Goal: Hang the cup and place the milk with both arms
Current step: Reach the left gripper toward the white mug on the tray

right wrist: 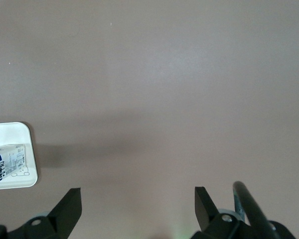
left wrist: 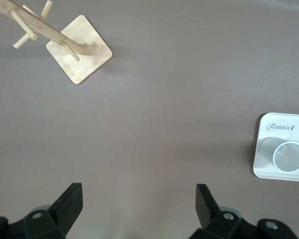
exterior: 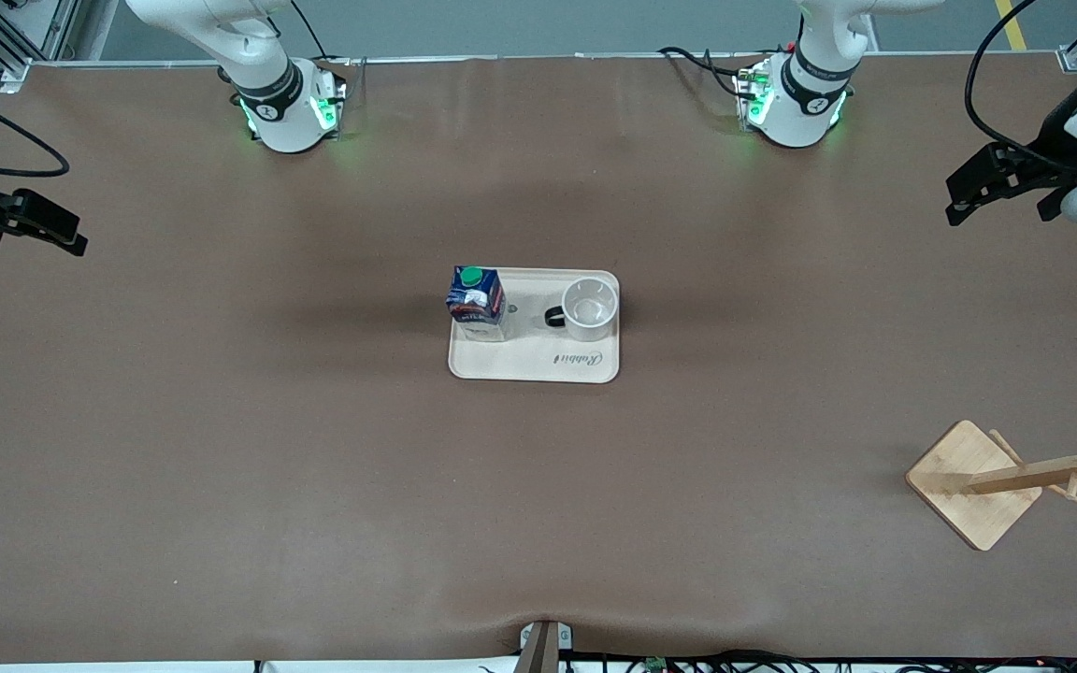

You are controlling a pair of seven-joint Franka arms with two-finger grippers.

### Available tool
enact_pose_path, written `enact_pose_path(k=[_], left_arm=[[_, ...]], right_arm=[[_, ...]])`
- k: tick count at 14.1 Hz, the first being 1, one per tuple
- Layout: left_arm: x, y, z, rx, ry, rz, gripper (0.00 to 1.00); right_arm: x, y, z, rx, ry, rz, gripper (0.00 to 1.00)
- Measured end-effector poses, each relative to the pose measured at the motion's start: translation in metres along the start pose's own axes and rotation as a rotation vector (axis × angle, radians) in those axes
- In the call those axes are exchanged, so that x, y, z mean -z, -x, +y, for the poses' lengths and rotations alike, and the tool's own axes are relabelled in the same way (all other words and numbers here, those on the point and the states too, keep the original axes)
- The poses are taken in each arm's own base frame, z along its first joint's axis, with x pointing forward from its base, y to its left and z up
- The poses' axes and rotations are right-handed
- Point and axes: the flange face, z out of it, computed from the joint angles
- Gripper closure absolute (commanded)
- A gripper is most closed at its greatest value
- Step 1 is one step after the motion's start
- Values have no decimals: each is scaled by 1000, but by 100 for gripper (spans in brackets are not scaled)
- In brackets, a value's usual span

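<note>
The milk carton (exterior: 475, 301) stands upright at one end of a cream tray (exterior: 538, 363) in the middle of the table. The white cup (exterior: 589, 308) stands upright at the tray's other end, its black handle toward the milk. My left gripper (exterior: 998, 213) is open and empty, up in the air over the left arm's end of the table. Its wrist view (left wrist: 139, 199) shows the cup (left wrist: 289, 156) on the tray (left wrist: 269, 149). My right gripper (exterior: 34, 248) is open and empty over the right arm's end. Its wrist view (right wrist: 138, 199) shows the milk (right wrist: 5, 167) on the tray's corner (right wrist: 20, 130).
A wooden cup rack (exterior: 1015, 477) with a square base and several pegs stands near the left arm's end of the table, nearer the front camera than the tray; it also shows in the left wrist view (left wrist: 79, 49). Brown tabletop surrounds the tray.
</note>
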Motion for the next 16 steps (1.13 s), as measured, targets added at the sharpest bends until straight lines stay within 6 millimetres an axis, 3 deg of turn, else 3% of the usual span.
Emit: enact_pose_path(k=[4, 8, 10, 16], left_arm=[[-5, -2, 1, -2, -1, -9, 0], [-29, -17, 20, -39, 1, -33, 0], [-50, -26, 58, -104, 7, -39, 0], [-133, -21, 217, -366, 42, -68, 0]], right_arm=[[-1, -1, 2, -3, 0, -2, 0], [-6, -4, 2, -5, 3, -11, 0], [-8, -5, 2, -5, 4, -14, 0], [-9, -6, 3, -7, 4, -14, 0]])
